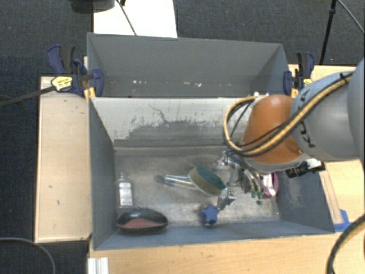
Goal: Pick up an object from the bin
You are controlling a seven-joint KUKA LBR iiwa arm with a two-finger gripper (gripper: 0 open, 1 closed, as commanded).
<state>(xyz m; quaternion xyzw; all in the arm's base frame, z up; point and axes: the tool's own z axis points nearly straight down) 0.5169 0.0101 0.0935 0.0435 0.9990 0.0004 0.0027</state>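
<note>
Robotics lab or test cell. Signs: industrial arm point(336, 119) with orange cover point(271, 130) and looped cables point(228, 124) reaching into scuffed grey metal bin point(102, 153). Dark carpet floor point(34, 27) with loose black cable point(28, 96) trailing across. Bin holds unrelated odds: black mouse point(141, 220), small bottle point(125, 192), blue plastic piece point(209, 214).

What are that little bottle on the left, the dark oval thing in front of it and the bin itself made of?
The small bottle looks like clear plastic or glass, since it appears see-through. The dark oval thing seems to be glossy black plastic with a reddish lower part, judging by its sheen. The bin looks like grey metal, matt, with scratches worn pale.
</note>
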